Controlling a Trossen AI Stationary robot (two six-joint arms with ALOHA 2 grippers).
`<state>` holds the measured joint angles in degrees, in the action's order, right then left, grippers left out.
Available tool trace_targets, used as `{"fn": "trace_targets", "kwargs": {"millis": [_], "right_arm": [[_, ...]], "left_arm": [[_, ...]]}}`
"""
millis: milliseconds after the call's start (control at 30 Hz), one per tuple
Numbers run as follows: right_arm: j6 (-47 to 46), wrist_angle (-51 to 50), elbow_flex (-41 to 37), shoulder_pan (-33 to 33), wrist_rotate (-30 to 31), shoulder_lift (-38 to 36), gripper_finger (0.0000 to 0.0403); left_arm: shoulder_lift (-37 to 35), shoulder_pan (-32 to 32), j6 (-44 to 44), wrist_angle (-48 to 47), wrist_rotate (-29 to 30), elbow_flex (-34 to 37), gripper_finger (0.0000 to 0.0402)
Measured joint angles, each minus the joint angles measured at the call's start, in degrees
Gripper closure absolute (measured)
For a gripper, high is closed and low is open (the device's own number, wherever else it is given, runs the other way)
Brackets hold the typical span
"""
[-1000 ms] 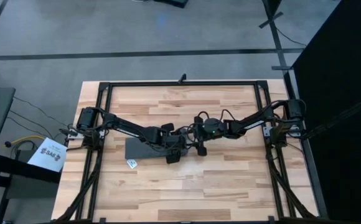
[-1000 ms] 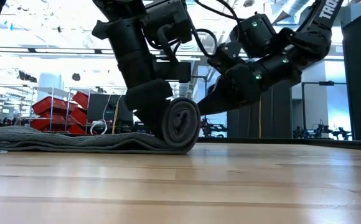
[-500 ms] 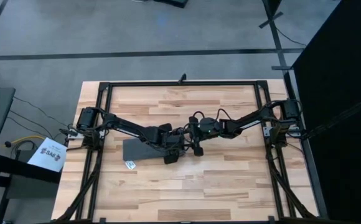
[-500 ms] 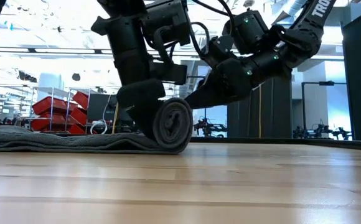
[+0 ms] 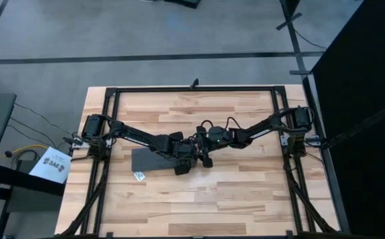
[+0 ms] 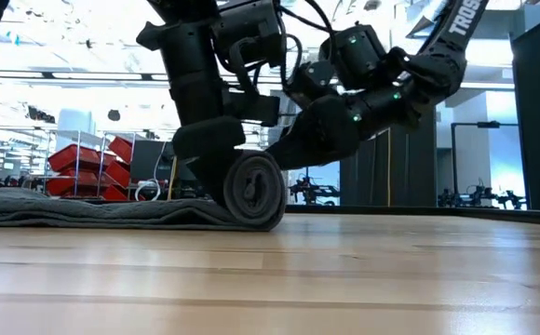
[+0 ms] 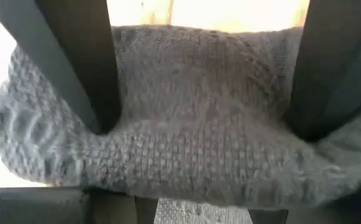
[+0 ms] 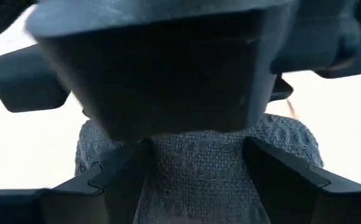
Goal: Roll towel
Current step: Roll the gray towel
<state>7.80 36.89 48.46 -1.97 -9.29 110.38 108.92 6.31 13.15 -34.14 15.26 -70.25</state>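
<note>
Dark grey towel (image 6: 112, 212) on wooden worktop (image 5: 245, 192), part-rolled. Left gripper (image 7: 205, 118) and right gripper (image 8: 196, 165), fingers clamped on the roll at the towel's end; best advanced together, evenly, keeping the roll tight along the flat remainder.

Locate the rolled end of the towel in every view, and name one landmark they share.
High view: towel roll mid-table, mostly under both grippers.
Low view: spiral end, centre-left on the wood.
Left wrist view: fills frame between fingers.
Right wrist view: lower centre.
Shared landmark: the roll's waffle-weave cloth.
</note>
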Motion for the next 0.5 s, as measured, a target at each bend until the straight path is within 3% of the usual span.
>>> {"fn": "trace_targets", "kwargs": {"millis": [200,500], "right_arm": [[-1.5,0.3,3.0,0.0,-1.3,4.4,0.0145],[-2.5,-0.2,3.3,-0.1,-1.3,5.0,0.0145]], "left_arm": [[0.0,0.0,0.7,-2.2,-0.3,0.1,0.0228],[-0.3,0.0,2.8,-4.3,-0.2,0.0,0.0228]]}}
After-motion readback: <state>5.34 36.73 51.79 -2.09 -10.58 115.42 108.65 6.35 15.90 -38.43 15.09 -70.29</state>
